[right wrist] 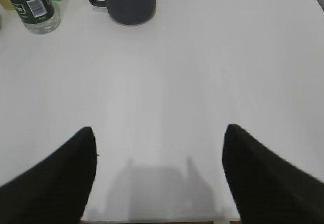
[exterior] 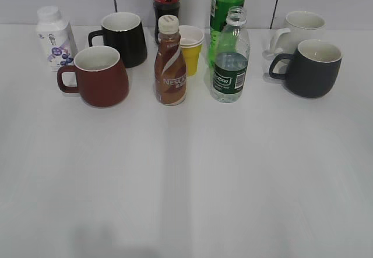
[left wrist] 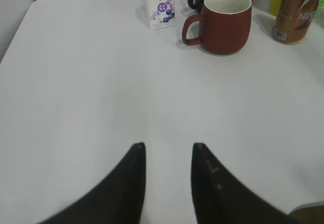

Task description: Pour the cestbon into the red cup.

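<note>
On the white table [exterior: 186, 176] the cestbon [exterior: 231, 57] stands upright and uncapped, holding some water, at about one o'clock from the table's middle in the exterior view; the taller green soda bottle [exterior: 226, 2] rises just behind it at twelve o'clock. The red cup [exterior: 98, 75] sits well apart from it at roughly ten o'clock from the middle, handle pointing to nine o'clock, white inside showing. Between the two stands the brown Nescafe bottle [exterior: 170, 63], with a yellow paper cup [exterior: 191, 48] just behind it at one o'clock. A black mug [exterior: 122, 38] stands just behind the red cup, a white carton bottle [exterior: 54, 36] at its eleven o'clock. At three o'clock from the cestbon sit a dark grey mug [exterior: 312, 67] and, close behind it, a white mug [exterior: 300, 28]. Neither arm shows in the exterior view. The left gripper [left wrist: 168, 150] hangs over bare table, its jaws a narrow gap apart and holding nothing; the right gripper [right wrist: 159, 135] has its jaws spread wide, also empty, with the cestbon at its eleven o'clock.
</note>
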